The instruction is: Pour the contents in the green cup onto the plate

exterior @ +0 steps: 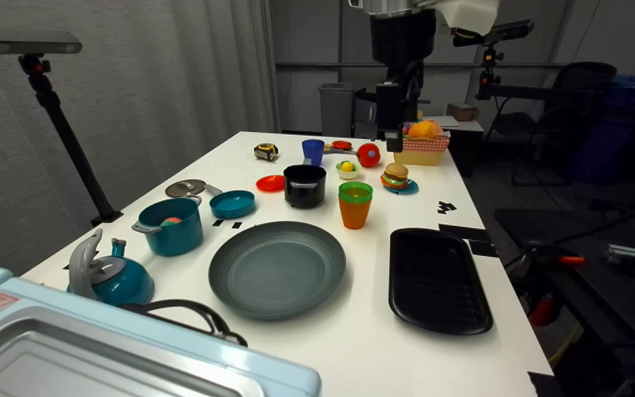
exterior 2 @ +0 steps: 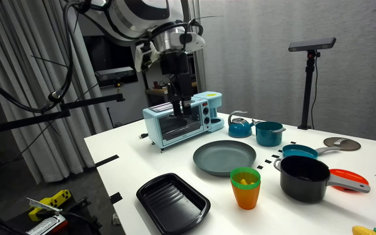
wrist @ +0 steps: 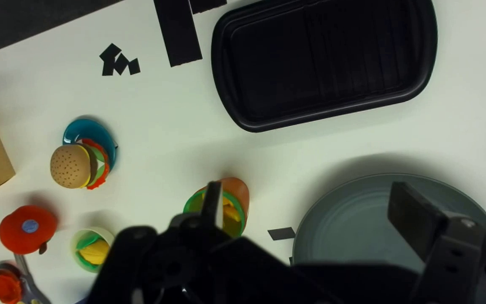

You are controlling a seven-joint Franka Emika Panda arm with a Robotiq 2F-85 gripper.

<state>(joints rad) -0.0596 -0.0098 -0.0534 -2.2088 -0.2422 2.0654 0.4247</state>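
Note:
The green cup (exterior: 355,200) stands upright, nested in an orange cup (exterior: 354,216), on the white table. Yellow contents (exterior 2: 244,181) lie inside the green cup, also visible in the wrist view. Beside the cups is the large grey-teal plate (exterior: 277,270), bare in both exterior views. My gripper (exterior 2: 182,111) hangs well above the table, pointing down, touching nothing. In the wrist view the fingers of my gripper (wrist: 306,190) stand wide apart with nothing held; the left finger partly covers the green cup, and the right one overlaps the plate.
A black tray (exterior: 439,281) lies near the cups and plate. Close by stand a black pot (exterior 2: 304,182), a teal pot (exterior 2: 268,135) and a kettle (exterior 2: 240,129). A burger (wrist: 71,166) sits on a blue saucer. The toaster oven (exterior 2: 175,120) borders the plate's far side.

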